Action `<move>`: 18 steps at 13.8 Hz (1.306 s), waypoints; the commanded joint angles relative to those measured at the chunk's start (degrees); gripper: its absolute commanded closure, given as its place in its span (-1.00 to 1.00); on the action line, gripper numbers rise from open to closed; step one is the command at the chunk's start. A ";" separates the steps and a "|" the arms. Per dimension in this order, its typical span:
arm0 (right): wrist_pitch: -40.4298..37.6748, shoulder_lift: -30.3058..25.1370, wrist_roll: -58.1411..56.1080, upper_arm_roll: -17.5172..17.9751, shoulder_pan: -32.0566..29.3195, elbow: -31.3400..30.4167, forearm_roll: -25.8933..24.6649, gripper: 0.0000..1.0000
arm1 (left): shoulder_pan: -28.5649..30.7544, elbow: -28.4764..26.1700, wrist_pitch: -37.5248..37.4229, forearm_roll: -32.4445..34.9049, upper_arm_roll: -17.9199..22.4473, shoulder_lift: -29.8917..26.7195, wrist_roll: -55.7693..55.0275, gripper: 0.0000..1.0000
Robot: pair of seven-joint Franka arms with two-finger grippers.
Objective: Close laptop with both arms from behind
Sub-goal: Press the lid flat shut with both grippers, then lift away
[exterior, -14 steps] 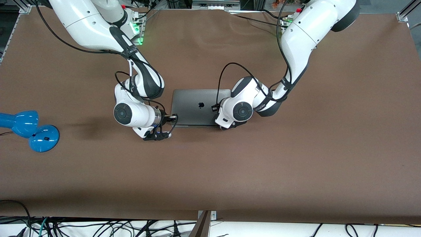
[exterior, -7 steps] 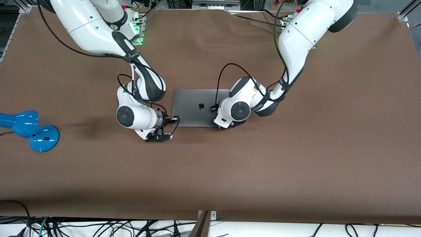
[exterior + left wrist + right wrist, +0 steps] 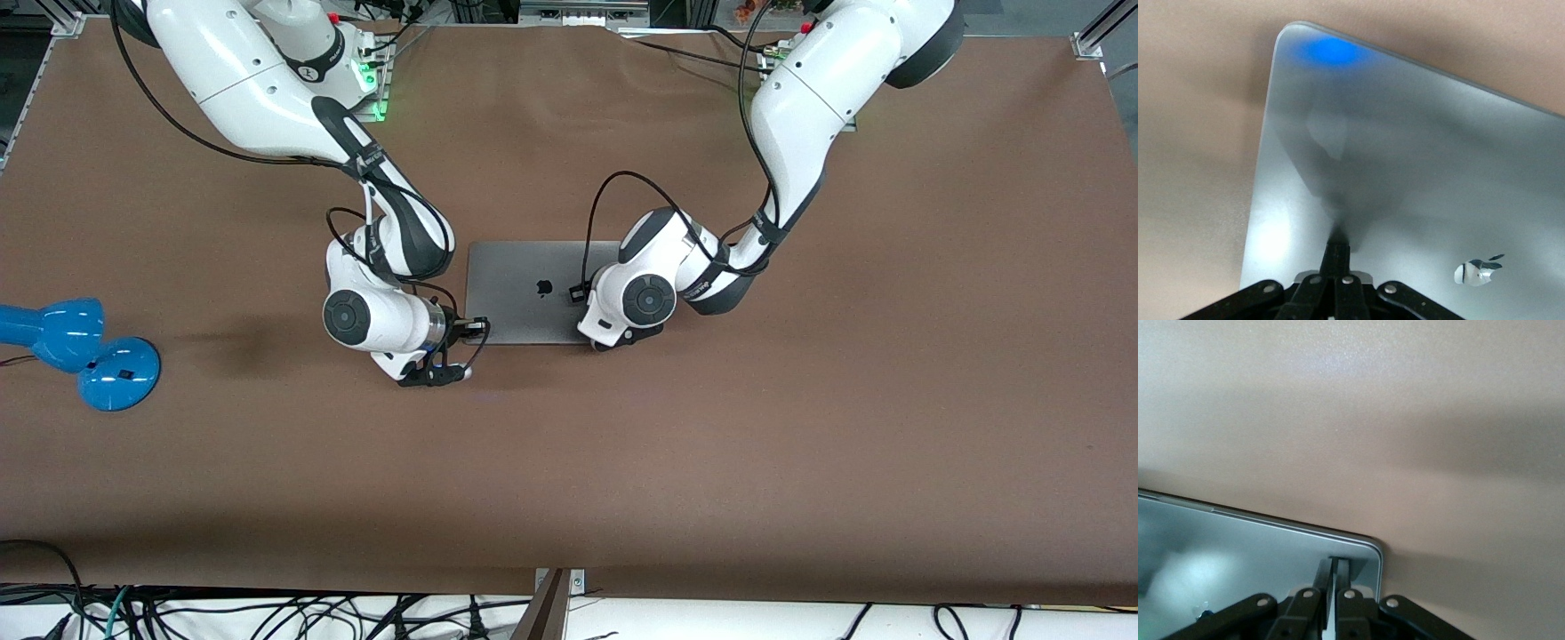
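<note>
Laptop (image 3: 532,292) lies mid-counter (image 3: 800,427), lid down flat, grey metal, black apple logo up. Right pincer (image 3: 1335,577), fingers together, tips on the lid at the corner nearer the front camera, toward the right arm's end. Left pincer (image 3: 1338,250), fingers together, tip seemingly on the lid beside the logo; contact blurred. Blue lamp (image 3: 76,348) well apart, at the right arm's end.

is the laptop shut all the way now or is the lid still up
Shut, it seems: the laptop shows only its lid, logo up, lying flat on the table. No keyboard or screen shows.
</note>
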 commanded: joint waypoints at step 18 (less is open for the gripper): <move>-32.46 -20.12 -0.96 -0.51 -8.67 3.14 -6.13 -0.70 | 1.79 1.03 -8.77 11.02 0.35 -8.90 1.09 -1.00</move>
